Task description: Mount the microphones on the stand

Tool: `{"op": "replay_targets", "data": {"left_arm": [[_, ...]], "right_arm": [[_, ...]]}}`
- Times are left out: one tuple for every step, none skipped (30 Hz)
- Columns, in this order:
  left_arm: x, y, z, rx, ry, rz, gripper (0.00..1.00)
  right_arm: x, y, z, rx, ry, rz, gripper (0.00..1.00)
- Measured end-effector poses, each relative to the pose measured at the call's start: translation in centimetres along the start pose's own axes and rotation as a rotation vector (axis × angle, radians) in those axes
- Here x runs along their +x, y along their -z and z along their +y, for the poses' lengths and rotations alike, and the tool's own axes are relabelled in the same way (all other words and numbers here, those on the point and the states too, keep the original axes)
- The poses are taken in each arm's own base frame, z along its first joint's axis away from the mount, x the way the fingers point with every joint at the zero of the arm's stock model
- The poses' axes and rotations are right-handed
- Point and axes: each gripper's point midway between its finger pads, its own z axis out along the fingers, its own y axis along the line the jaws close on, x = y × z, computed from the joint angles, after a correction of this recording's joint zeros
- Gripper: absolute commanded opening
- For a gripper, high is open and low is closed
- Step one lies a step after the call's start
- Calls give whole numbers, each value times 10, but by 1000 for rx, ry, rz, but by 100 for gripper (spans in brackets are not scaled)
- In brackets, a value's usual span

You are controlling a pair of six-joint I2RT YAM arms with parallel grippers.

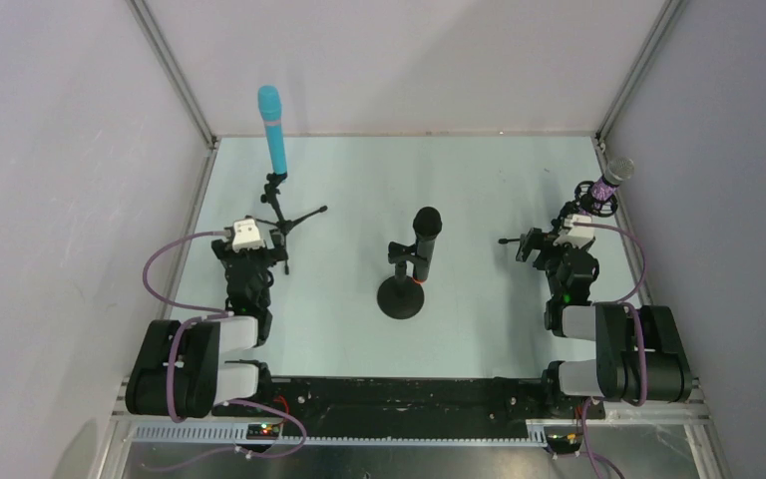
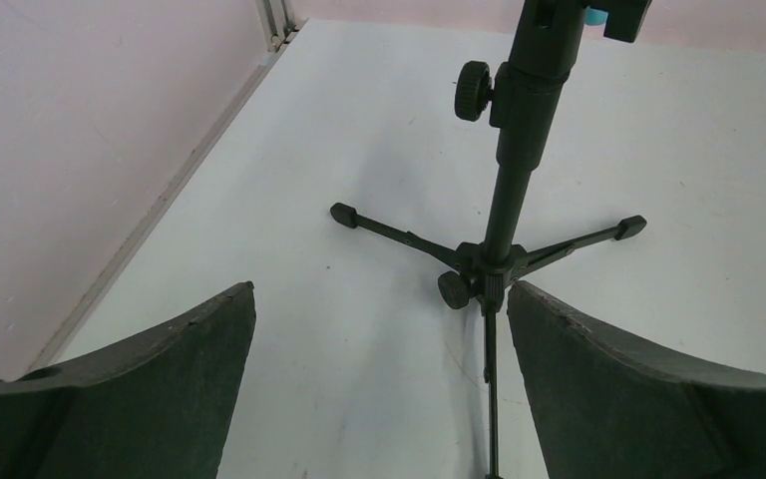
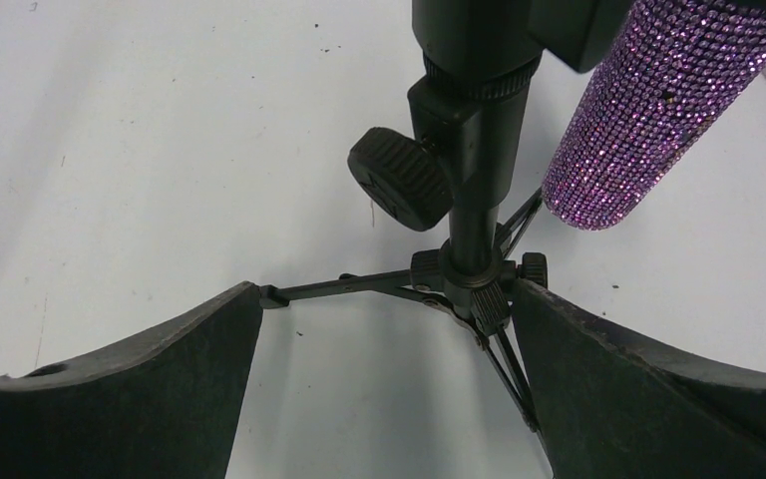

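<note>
The cyan-blue microphone (image 1: 272, 140) stands upright in a black tripod stand (image 1: 281, 212) at the left. The black microphone (image 1: 425, 239) sits in a round-base stand (image 1: 400, 295) at the middle; an orange bit shows at its lower end. The glittery purple microphone (image 1: 608, 184) with a silver mesh head sits tilted in a tripod stand (image 1: 559, 235) at the right. My left gripper (image 1: 259, 244) is open and empty just in front of the left stand (image 2: 504, 230). My right gripper (image 1: 559, 249) is open and empty close to the right stand (image 3: 474, 249), below the purple handle (image 3: 658, 110).
Pale walls and metal frame posts (image 1: 175, 75) close in the light table (image 1: 479, 180) on three sides. A tripod leg (image 2: 491, 389) runs between my left fingers. Stand legs (image 3: 349, 287) lie between my right fingers.
</note>
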Motion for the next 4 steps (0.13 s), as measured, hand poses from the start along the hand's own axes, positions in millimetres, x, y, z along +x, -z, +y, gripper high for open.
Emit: {"op": "replay_targets", "data": {"left_arm": [[0, 0, 0, 0, 0, 0, 100], [0, 0, 0, 0, 0, 0, 100], [0, 0, 0, 0, 0, 0, 100], [0, 0, 0, 0, 0, 0, 100]], "right_arm": [[0, 0, 0, 0, 0, 0, 100], [0, 0, 0, 0, 0, 0, 99], [0, 0, 0, 0, 0, 0, 100], [0, 0, 0, 0, 0, 0, 100]]}}
